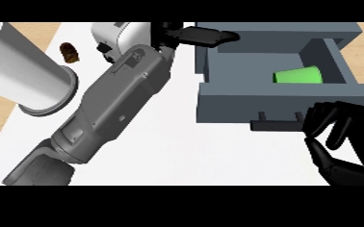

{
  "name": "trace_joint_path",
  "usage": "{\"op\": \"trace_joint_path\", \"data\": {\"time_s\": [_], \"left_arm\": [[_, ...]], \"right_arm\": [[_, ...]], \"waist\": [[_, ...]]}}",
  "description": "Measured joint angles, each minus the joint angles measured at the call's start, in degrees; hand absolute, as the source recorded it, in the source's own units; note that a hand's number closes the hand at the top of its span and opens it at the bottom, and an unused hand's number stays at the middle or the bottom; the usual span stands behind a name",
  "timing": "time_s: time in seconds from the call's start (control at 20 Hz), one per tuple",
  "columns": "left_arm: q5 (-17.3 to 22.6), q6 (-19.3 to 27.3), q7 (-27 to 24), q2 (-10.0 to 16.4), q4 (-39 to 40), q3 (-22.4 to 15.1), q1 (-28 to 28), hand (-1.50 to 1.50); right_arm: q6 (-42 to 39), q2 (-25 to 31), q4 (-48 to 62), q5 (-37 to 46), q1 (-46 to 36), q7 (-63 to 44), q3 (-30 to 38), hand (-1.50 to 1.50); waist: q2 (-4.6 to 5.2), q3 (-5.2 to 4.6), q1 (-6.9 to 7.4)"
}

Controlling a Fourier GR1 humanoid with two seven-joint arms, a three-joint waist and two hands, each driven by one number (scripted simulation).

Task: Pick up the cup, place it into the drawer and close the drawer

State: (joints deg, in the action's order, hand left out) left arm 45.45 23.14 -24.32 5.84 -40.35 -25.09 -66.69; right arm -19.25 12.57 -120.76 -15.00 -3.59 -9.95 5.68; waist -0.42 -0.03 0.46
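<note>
Cup (298, 75) is seen lying on its side inside the open drawer (235, 100), near the drawer's right wall. The right hand (334, 123) is held just beside the drawer's handle (276, 124), fingers loosely bent, nothing grasped. The left hand (202, 36) is laid with straight fingers against the drawer unit's far left corner, nothing held.

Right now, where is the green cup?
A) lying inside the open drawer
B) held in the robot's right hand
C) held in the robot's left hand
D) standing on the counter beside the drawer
A: the green cup lies on its side inside the open drawer, with no fingers round it; the right hand is open near the drawer's handle.
</note>
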Motion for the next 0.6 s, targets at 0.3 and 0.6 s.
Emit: {"op": "trace_joint_path", "data": {"time_s": [0.3, 0.6], "left_arm": [[0.5, 0.4, 2.9, 7.2, -11.9, 1.3, 10.5, -1.50], [0.8, 0.5, 6.0, 13.8, -26.6, 2.3, 23.1, -1.50]], "right_arm": [[-2.2, 2.3, 0.2, 6.3, 1.5, 1.0, -1.7, 1.50], [-2.2, 3.1, 4.0, 12.0, -0.3, 0.7, -2.9, 1.50]], "waist": [[-0.15, 0.00, 1.05], [-0.01, 0.02, 1.20]]}}
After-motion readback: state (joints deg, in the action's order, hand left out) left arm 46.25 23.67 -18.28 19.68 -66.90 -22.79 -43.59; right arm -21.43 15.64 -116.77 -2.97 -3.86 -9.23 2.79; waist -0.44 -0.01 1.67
